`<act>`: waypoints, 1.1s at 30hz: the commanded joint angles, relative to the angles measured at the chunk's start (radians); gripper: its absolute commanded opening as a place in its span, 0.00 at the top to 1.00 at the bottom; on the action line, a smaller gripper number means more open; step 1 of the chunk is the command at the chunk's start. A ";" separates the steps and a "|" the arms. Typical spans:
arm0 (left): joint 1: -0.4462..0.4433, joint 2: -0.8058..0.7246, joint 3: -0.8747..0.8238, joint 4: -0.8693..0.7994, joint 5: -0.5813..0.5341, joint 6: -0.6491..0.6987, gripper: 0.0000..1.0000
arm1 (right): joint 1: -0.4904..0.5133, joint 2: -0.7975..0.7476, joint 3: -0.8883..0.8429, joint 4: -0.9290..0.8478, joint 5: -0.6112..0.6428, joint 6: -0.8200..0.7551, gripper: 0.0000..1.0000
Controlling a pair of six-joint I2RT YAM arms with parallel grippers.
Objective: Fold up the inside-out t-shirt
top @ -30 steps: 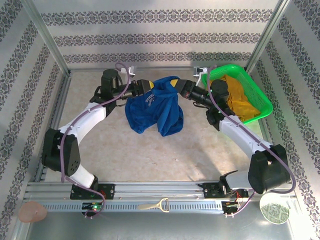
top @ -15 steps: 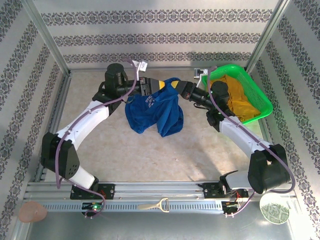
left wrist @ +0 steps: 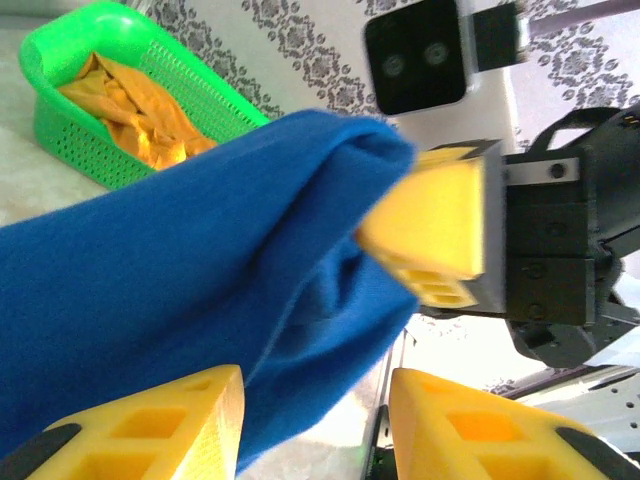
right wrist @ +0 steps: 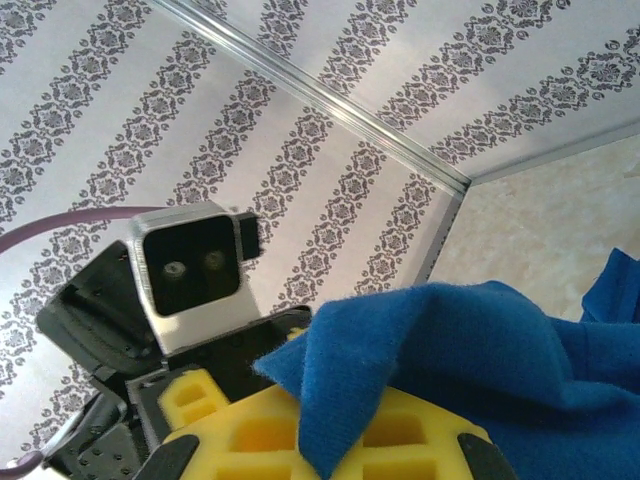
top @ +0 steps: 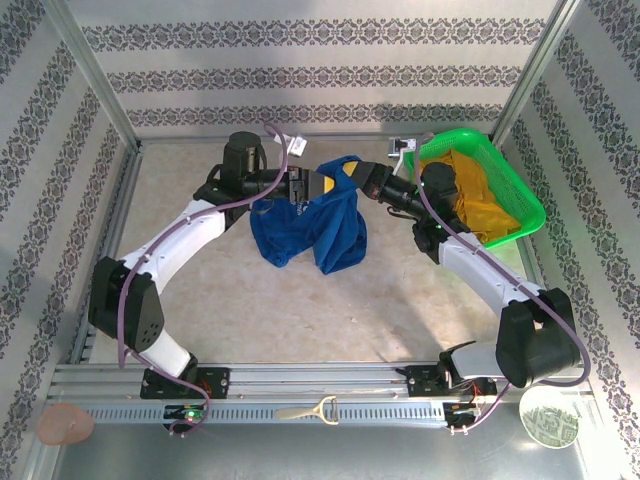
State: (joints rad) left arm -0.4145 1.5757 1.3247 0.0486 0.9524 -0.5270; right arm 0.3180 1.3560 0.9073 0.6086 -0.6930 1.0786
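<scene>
Station state, taken from overhead and both wrist cameras.

The inside-out t-shirt (top: 310,232), royal blue, hangs bunched over the far middle of the table (top: 300,315), held up at its top edge. Its lower folds appear to reach the tabletop.

The right gripper (top: 352,168) comes in from the right and is closed on the shirt's top edge. In its own wrist view the blue cloth comes out from between the yellow fingers.

The left gripper (top: 322,184) comes in from the left, just beside the right one. Its jaws stand apart with a fold of the shirt running between them. The cloth lies against one finger, and a clear gap remains to the other.

No print on the shirt can be read from overhead.

A white wrist camera is mounted on the left arm.

A green basket (left wrist: 90,150) sits at the far right and holds a mustard-yellow garment (top: 482,205), apart from the shirt.
</scene>
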 commanded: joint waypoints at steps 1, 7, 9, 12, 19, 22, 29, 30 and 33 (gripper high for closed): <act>-0.029 -0.089 0.021 -0.028 -0.012 0.044 0.58 | -0.001 -0.018 -0.001 0.011 0.016 -0.006 1.00; -0.041 -0.065 -0.020 -0.005 -0.001 0.037 0.61 | 0.000 -0.015 0.008 0.001 0.017 -0.009 1.00; -0.042 -0.040 -0.020 -0.009 0.003 0.050 0.61 | 0.001 -0.016 0.011 -0.002 0.016 -0.009 1.00; -0.042 0.000 -0.007 -0.032 0.002 0.078 0.61 | 0.003 -0.020 0.015 -0.007 0.016 -0.011 1.00; -0.034 0.050 0.009 -0.044 -0.118 0.145 0.61 | 0.004 -0.030 0.012 -0.017 0.016 -0.015 1.00; -0.025 0.052 0.005 -0.040 -0.160 0.158 0.61 | 0.003 -0.033 0.009 -0.018 0.016 -0.017 1.00; -0.012 0.053 -0.008 -0.068 -0.188 0.198 0.53 | 0.003 -0.047 0.005 -0.028 0.016 -0.020 1.00; -0.012 0.054 -0.011 -0.070 -0.188 0.204 0.52 | 0.003 -0.047 0.004 -0.029 0.016 -0.020 1.00; -0.012 0.056 -0.023 -0.077 -0.187 0.214 0.47 | 0.002 -0.047 0.004 -0.029 0.015 -0.020 1.00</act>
State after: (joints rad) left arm -0.4355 1.6318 1.3193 -0.0013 0.7757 -0.3569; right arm 0.3180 1.3323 0.9073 0.5640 -0.6849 1.0748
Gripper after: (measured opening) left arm 0.519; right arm 0.064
